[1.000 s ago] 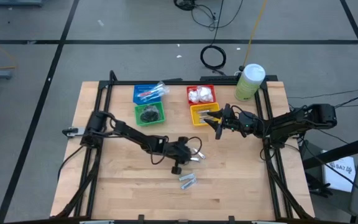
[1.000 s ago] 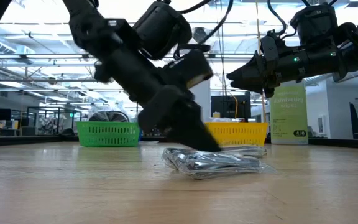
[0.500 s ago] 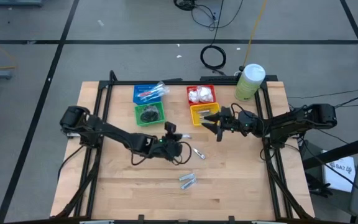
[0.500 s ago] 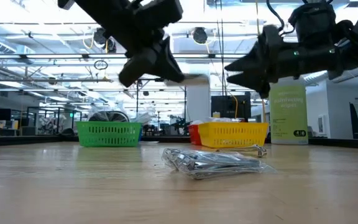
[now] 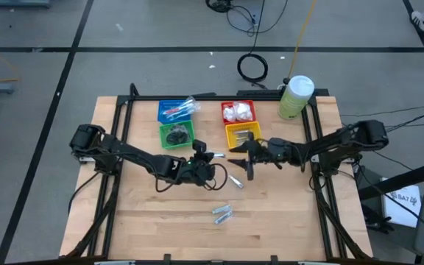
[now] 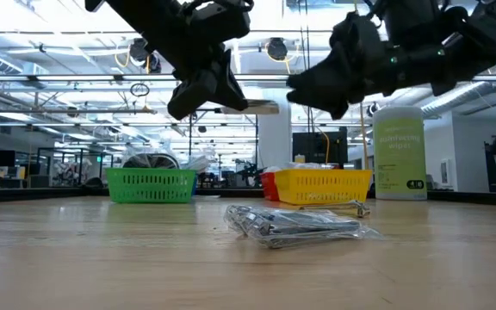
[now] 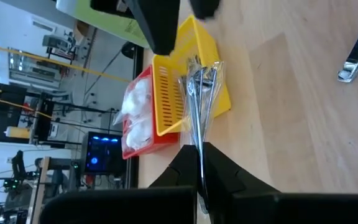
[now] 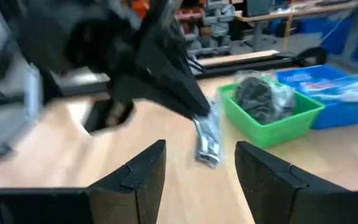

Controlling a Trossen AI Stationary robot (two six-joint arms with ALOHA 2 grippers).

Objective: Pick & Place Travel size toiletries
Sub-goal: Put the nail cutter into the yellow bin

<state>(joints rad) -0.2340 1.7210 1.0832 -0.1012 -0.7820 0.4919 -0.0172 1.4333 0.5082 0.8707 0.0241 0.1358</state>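
My left gripper [image 5: 212, 163] hangs above the table's middle, shut on a clear-wrapped packet of silver metal [image 7: 200, 93], also seen in the low view [image 6: 253, 108]. My right gripper [image 5: 244, 160] stands open just to the right of it, level and pointing at the packet [image 8: 206, 135] without touching it. On the table lie a single silver nail clipper and a second wrapped packet [image 5: 221, 213], flat on the wood. The yellow basket [image 5: 241, 133] behind holds similar silver pieces. My left gripper pinches one end of the wrapped packet [image 7: 201, 142] between its two fingertips. The fingers come slanting down from the table's left and lie along the packet. The packet sticks out ahead of them toward my right gripper, about level [image 6: 257, 108], lifted clear of the table.
At the far side stand a blue basket [image 5: 175, 110], a green basket [image 5: 177, 135] and a red basket [image 5: 238, 112] beside the yellow one. A tall pale-green canister [image 5: 295, 96] stands at the far right corner. Bare wood lies along the near edge.
My left gripper has risen from the table with the packet pinched, tipping from pointing down to a slant and rolling. The packet is lifted clear; the single nail clipper and the other packet stayed. My right gripper has gone toward the table's left, nearer the held packet, still open.
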